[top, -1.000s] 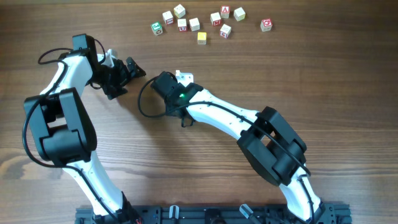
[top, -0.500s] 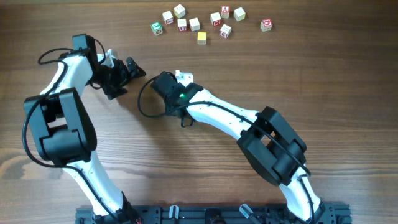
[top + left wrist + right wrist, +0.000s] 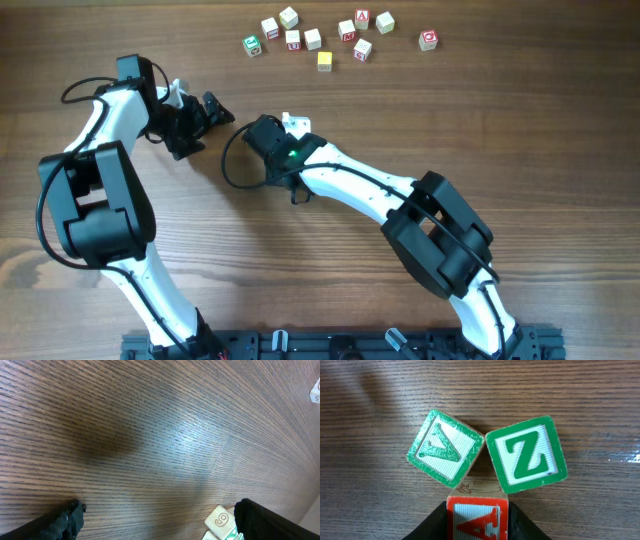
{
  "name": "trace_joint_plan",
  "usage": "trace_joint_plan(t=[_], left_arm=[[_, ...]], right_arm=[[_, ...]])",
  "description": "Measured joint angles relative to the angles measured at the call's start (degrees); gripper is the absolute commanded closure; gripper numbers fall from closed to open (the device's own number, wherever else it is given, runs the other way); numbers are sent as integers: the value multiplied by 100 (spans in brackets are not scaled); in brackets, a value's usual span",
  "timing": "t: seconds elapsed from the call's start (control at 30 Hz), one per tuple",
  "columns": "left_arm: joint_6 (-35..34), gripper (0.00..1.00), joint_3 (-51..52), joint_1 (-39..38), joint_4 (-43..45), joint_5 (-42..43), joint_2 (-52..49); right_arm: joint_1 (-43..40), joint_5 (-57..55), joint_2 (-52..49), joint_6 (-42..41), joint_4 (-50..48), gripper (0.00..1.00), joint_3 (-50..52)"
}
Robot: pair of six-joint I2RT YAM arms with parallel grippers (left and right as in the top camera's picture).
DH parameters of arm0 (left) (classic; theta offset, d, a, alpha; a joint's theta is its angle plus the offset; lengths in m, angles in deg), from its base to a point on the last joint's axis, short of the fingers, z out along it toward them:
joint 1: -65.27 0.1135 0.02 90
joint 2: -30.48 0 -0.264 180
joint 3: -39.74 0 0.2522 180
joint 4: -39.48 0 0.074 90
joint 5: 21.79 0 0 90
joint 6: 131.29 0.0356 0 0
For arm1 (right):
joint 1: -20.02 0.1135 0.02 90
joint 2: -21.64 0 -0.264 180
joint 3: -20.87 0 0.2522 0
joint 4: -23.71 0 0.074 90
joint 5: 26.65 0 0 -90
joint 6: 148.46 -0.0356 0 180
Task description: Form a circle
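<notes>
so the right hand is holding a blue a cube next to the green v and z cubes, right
No, the A cube in the right hand is red, not blue. The right wrist view shows it next to the green V cube and Z cube.

Green-printed V cube (image 3: 445, 447), green-printed Z cube (image 3: 526, 454), red-printed A cube (image 3: 476, 519), each of wood.

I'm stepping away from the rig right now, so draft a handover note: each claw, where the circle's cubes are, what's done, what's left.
Left claw: open, empty, over bare table.
Right claw: shut on the red A cube.
Green V cube and green Z cube: flat, side by side, corners nearly touching; the A is just below their gap.
Done: the three are grouped tightly.
Left: release the A, probably check the ring's shape.
Larger cube bunch: apart, at the far side.
</notes>
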Motion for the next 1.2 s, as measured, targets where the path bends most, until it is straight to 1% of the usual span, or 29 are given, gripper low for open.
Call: trace_joint_plan(t=[0.2,0.27,0.37,0.67,0.77,0.83,0.9,1.0,1.1,1.2], left_arm=[[0,0,0,0,0,0,0],[0,0,0,0,0,0,0],[0,0,0,0,0,0,0],[0,0,0,0,0,0,0],[0,0,0,0,0,0,0],[2,0,0,0,0,0,0],[0,0,0,0,0,0,0],[0,0,0,0,0,0,0],[0,0,0,0,0,0,0],[0,0,0,0,0,0,0]], right_arm=[[0,-4,0,0,-2,63,0],[0,-4,0,0,-4,57,0],[0,-17,0,7,-7,53,0],[0,-63,0,0,-7,52,0],[0,-66,0,0,-7,49,0],[0,-66,0,0,-7,49,0],[0,-66,0,0,-7,53,0],[0,-66,0,0,-2,53,0],[0,-68,0,0,-2,39,0],[0,-63,0,-4,15,19,0]])
